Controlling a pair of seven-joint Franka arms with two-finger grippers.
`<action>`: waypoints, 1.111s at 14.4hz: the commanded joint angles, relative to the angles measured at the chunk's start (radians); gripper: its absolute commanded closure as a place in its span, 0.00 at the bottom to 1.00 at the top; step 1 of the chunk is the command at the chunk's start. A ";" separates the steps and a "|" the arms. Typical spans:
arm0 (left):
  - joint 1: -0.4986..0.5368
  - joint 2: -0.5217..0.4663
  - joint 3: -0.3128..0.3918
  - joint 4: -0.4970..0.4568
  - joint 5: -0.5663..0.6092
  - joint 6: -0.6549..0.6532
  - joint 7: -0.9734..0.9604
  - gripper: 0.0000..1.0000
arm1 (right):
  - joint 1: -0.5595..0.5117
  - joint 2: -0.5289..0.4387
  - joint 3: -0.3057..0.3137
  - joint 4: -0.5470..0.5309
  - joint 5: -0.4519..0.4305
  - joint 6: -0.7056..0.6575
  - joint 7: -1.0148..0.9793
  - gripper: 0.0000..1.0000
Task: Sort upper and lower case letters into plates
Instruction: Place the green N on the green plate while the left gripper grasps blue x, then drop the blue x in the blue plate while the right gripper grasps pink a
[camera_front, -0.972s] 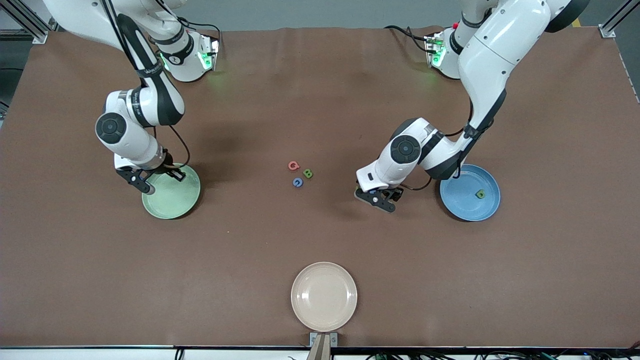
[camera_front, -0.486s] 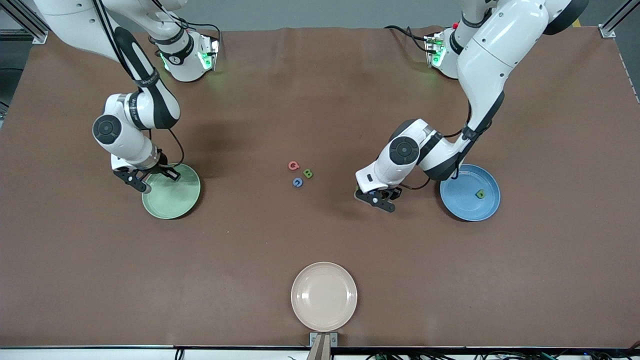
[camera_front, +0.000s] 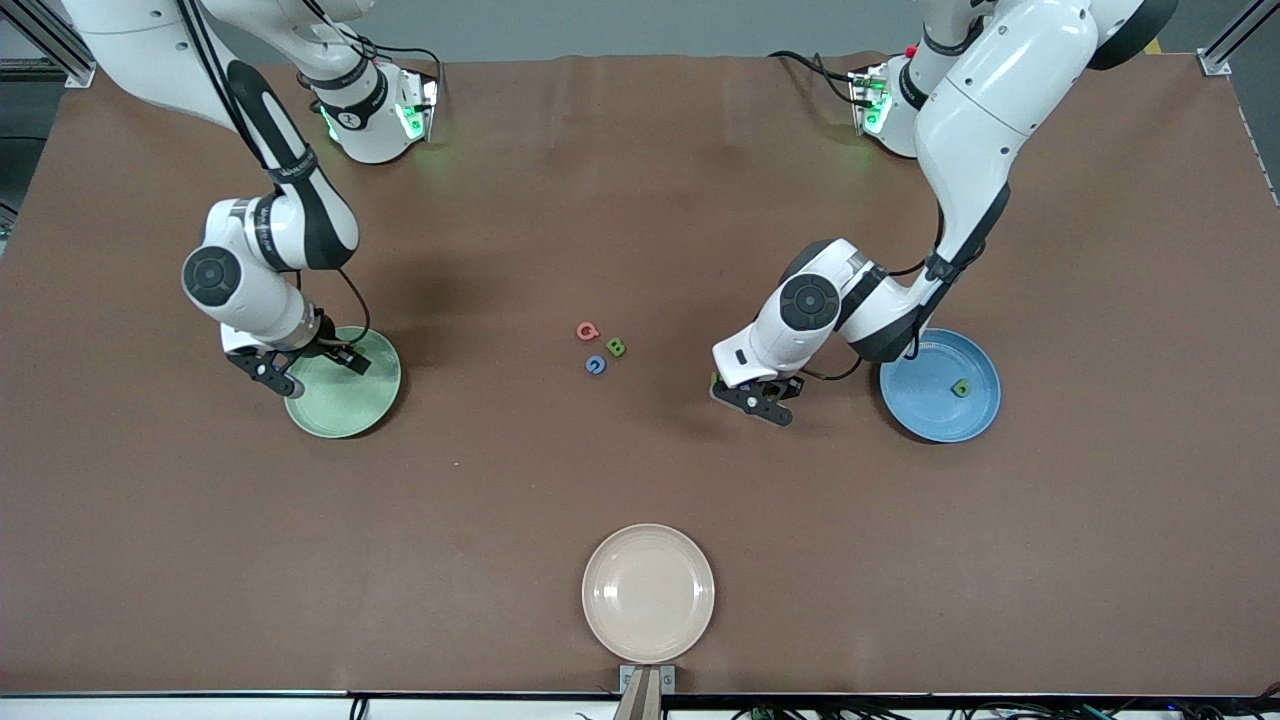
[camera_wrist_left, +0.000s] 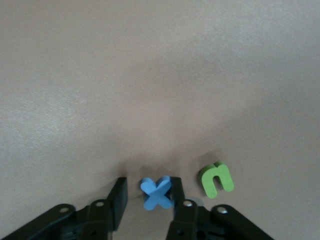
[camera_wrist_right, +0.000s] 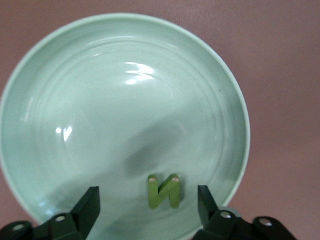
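Observation:
My left gripper (camera_wrist_left: 148, 186) is down at the table between the loose letters and the blue plate (camera_front: 925, 410). Its jaws stand narrow around a blue x (camera_wrist_left: 158, 192): one finger touches it and a gap shows at the other. A green n (camera_wrist_left: 216, 179) lies just beside them. My right gripper (camera_wrist_right: 148, 196) hangs open over the pale green plate (camera_wrist_right: 125, 100), with a green N (camera_wrist_right: 164, 190) lying on the plate between its spread fingers, touching neither. In the front view the left gripper (camera_front: 755, 393) and right gripper (camera_front: 310, 365) hide these letters.
A red Q (camera_front: 587, 331), a green B (camera_front: 616, 347) and a blue letter (camera_front: 595, 365) lie together mid-table. A green letter (camera_front: 961, 387) rests in the blue plate. A cream plate (camera_front: 648, 592) sits near the front edge.
My right gripper has opened and let the green N go onto the pale green plate. My left gripper's fingers have drawn in around the blue x.

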 joint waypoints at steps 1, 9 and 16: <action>-0.007 0.017 0.001 0.011 0.024 0.004 -0.043 0.63 | 0.063 -0.036 0.008 0.158 0.045 -0.239 0.064 0.00; -0.007 0.015 0.001 0.011 0.024 0.001 -0.135 0.83 | 0.462 0.010 0.006 0.193 0.133 -0.097 0.651 0.00; 0.005 -0.040 -0.002 0.010 0.024 -0.082 -0.218 1.00 | 0.608 0.157 0.003 0.224 0.127 0.055 0.973 0.00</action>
